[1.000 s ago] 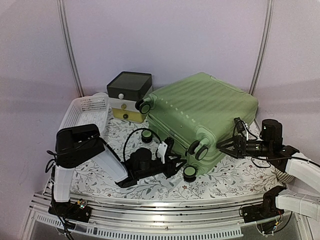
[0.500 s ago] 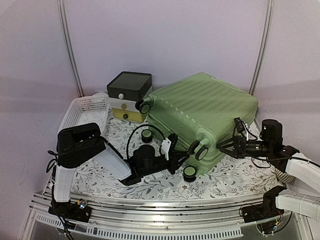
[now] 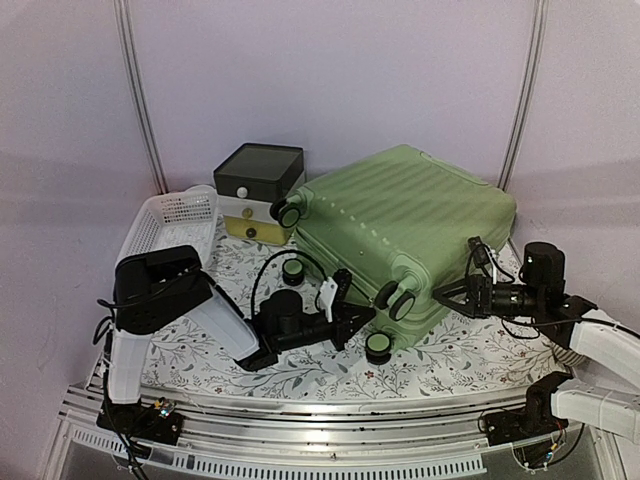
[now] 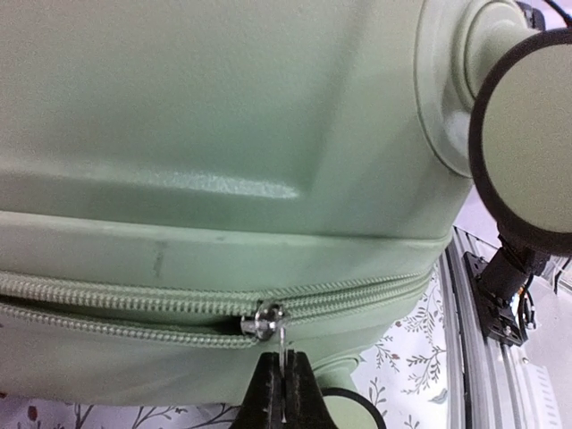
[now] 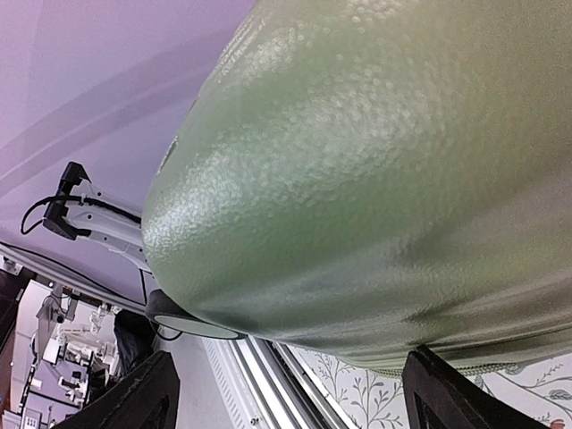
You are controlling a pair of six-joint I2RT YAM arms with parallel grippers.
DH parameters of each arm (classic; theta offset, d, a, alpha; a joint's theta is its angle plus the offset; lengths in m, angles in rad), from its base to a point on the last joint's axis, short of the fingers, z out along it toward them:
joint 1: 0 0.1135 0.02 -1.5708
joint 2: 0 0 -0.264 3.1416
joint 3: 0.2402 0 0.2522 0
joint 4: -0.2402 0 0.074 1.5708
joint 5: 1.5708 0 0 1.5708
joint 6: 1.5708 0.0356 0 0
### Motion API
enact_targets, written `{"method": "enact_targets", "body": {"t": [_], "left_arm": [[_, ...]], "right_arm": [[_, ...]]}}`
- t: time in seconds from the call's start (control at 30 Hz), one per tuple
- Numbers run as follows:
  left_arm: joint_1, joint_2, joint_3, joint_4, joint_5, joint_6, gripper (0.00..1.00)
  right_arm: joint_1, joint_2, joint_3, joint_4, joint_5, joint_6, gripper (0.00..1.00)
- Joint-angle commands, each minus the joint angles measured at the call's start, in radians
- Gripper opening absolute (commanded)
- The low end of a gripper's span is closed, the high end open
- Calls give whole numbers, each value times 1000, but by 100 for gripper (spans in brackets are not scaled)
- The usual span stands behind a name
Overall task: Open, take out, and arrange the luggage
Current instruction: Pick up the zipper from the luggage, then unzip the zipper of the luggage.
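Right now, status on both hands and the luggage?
Left hand shut on the zipper pull. Right hand open beside the light-green suitcase, gripping nothing. Suitcase closed. Nothing visible blocking the zipper.

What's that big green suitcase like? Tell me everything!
The suitcase is light green, with a hard, ribbed, plastic-looking shell and black caster wheels with pale hubs. It lies flat and shut on the flowery tablecloth, wheels facing the arms. A matching green zipper runs round its edge; the left gripper is shut on its little metal zipper pull. The right gripper hovers open at its near right corner.
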Motion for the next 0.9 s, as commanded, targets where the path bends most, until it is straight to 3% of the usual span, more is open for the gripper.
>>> {"method": "enact_targets", "body": {"t": [0.0,0.13,0.23,0.63,0.87], "left_arm": [[-32,20,-29,178,219,14,0],[-44,58,-38,357,380,-25,0],[-54,87,-19,400,449,-23,0],[-132,119,141,174,598,152,0],[-182,136,217,28,571,266,0]], "right_arm": [[5,20,-62,76,55,10,89],[6,29,-82,110,49,26,88],[6,45,-89,127,42,28,88],[63,99,-146,272,58,96,87],[83,116,-138,291,67,102,87]]}}
